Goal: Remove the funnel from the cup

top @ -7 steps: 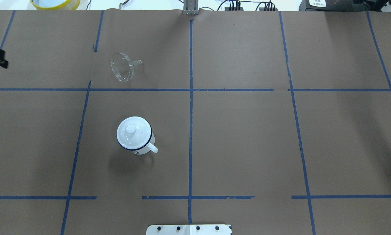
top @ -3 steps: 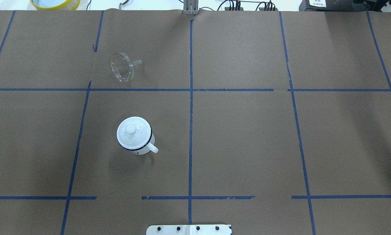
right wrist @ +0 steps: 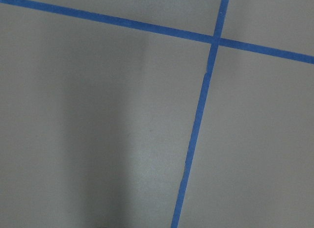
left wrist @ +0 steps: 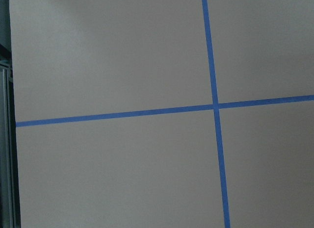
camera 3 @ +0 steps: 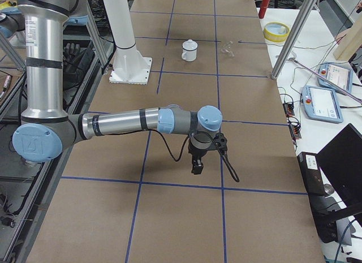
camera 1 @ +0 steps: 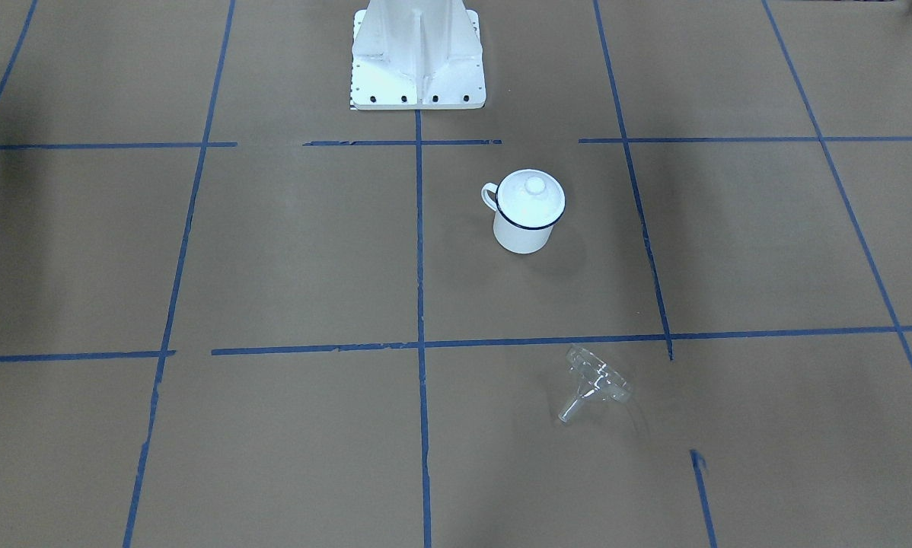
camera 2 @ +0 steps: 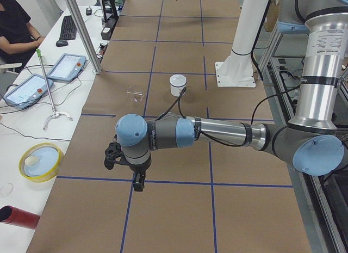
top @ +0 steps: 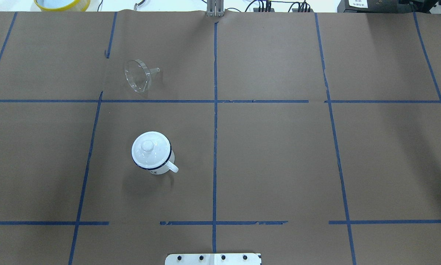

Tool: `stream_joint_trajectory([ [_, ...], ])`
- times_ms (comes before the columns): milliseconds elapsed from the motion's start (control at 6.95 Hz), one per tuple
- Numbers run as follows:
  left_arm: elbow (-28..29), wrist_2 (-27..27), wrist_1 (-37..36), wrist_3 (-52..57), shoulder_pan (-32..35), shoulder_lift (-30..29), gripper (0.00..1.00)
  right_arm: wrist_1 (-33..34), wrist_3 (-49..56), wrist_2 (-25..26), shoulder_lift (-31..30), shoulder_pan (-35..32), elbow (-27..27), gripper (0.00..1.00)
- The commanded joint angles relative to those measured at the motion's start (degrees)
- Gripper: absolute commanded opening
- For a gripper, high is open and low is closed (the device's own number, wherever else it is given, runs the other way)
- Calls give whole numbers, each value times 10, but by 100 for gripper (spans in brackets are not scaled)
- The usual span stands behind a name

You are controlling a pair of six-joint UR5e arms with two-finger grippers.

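Note:
The clear funnel (top: 137,75) lies on its side on the brown paper, spout pointing right, far from the cup; it also shows in the front view (camera 1: 597,384). The white cup (top: 158,167) with a dark blue rim stands upright nearer the robot (camera 1: 524,228), with a white knobbed lid (top: 147,146) on top. My left gripper (camera 2: 138,182) shows only in the left side view, over the table's left end, away from both; I cannot tell if it is open. My right gripper (camera 3: 196,167) shows only in the right side view, over the right end; I cannot tell its state.
The white robot base (camera 1: 418,53) stands at the near table edge. A yellow-rimmed dish (top: 62,3) sits past the far left corner. A metal pole (camera 2: 81,30) stands at the far edge. Operator tablets (camera 2: 65,67) lie on the side desk.
A dark part of the left arm that showed at the overhead view's left edge a second ago has gone out of that view. The funnel and the cup have not moved.

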State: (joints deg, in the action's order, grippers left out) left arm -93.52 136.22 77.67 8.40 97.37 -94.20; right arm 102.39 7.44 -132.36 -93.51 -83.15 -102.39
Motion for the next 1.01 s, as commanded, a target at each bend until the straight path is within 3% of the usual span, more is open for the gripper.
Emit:
stream_joint_trajectory([
  [0, -4, 13, 7, -29, -57, 3, 100, 0, -1, 0, 0, 0, 0, 100],
  [863, 14, -4, 120, -24, -56, 42, 100, 0, 0, 0, 0, 0, 0, 100],
])
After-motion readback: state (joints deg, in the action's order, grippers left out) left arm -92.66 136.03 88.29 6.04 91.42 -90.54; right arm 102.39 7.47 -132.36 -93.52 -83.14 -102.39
